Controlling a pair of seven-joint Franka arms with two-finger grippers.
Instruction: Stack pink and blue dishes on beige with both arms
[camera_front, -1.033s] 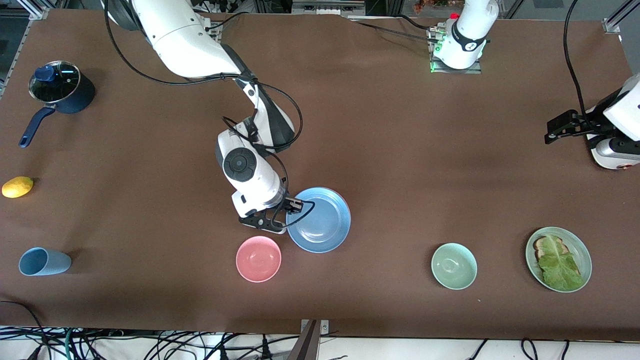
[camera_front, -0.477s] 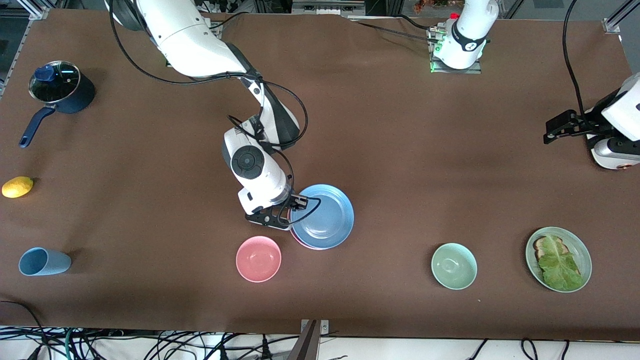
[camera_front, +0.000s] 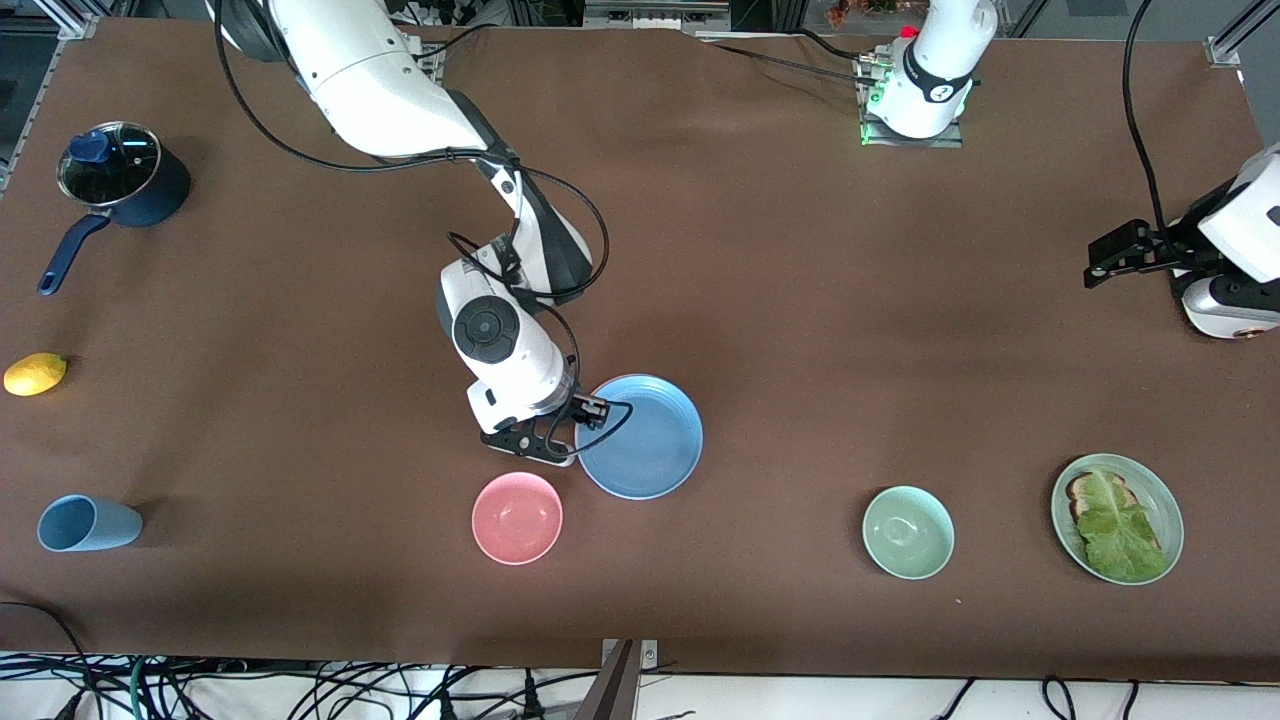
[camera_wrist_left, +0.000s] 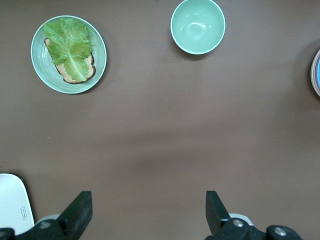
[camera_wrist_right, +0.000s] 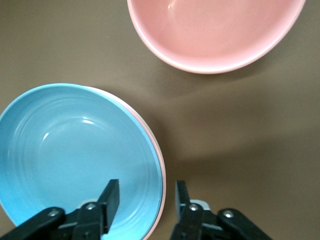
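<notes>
1. Just beside the right gripper (camera_front: 572, 440), nearer the front camera, sits a pink bowl (camera_front: 517, 517). A green bowl (camera_front: 908, 532) and a green plate with toast and lettuce (camera_front: 1117, 517) lie well off toward the left arm's end.
2. Toward the right arm's end: a blue cup (camera_front: 86, 523) on its side, a lemon (camera_front: 35, 374) and a lidded dark pot (camera_front: 122, 186).
3. Brown table (camera_front: 800, 300), cables hanging along its near edge.
4. Blue plate (camera_front: 640, 437) lies flat on the stack; the right wrist view shows a pink plate (camera_wrist_right: 159, 159) rim peeking out under it. No beige plate can be made out beneath.
5. Right gripper is low at the stack's edge, on the side toward the right arm's end, fingers (camera_wrist_right: 111, 197) parted astride the rims and not pinching them. The arm reaches down from its base, wrist bent over.
6. Left gripper (camera_front: 1118, 255) hangs wide open over bare table at its own end; the arm waits.
</notes>
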